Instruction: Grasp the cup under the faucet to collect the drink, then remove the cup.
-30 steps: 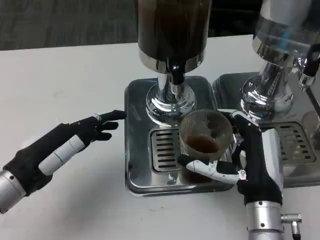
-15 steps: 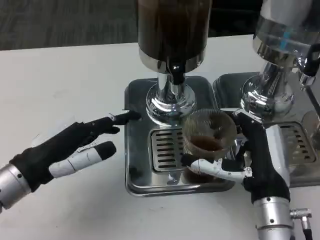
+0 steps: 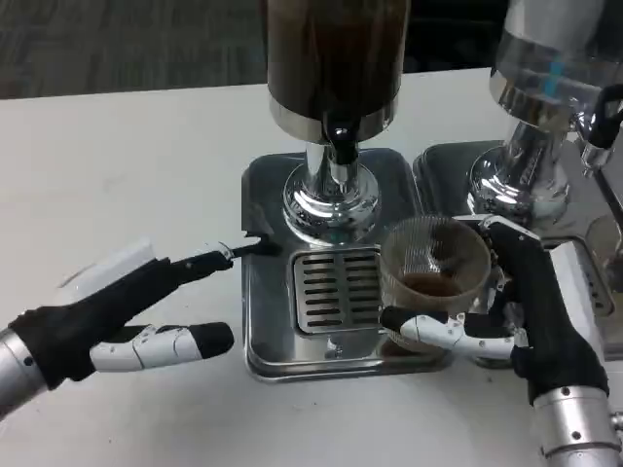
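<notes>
Ribbed clear plastic marks the cup (image 3: 433, 282), which sits in the lower right of the frame with a shallow pool of brown drink in its bottom. The right hand (image 3: 531, 316) holds it, fingers (image 3: 438, 329) wrapped across the near side and the palm against the far right side, so the hand is clamped on the cup. The cup is over the right edge of the chrome drip tray (image 3: 268, 331), right of the slotted grate (image 3: 336, 290), and no longer beneath the faucet (image 3: 340, 144) of the dark drink dispenser (image 3: 336, 53) at top centre. Whether its base touches the tray or is lifted I cannot tell. Judging by that, the collecting step looks done: there is drink in the cup and it is clear of the spout. What remains is to carry the cup fully off the tray and, presumably, set it on the white counter (image 3: 127, 165). The left hand (image 3: 117, 311) is at lower left, holding nothing, its fingers apart, one dark fingertip reaching the tray's left rim. A second, clear dispenser (image 3: 550, 68) on its own chrome base stands at upper right, close behind the right hand, so the way out needs some care.
</notes>
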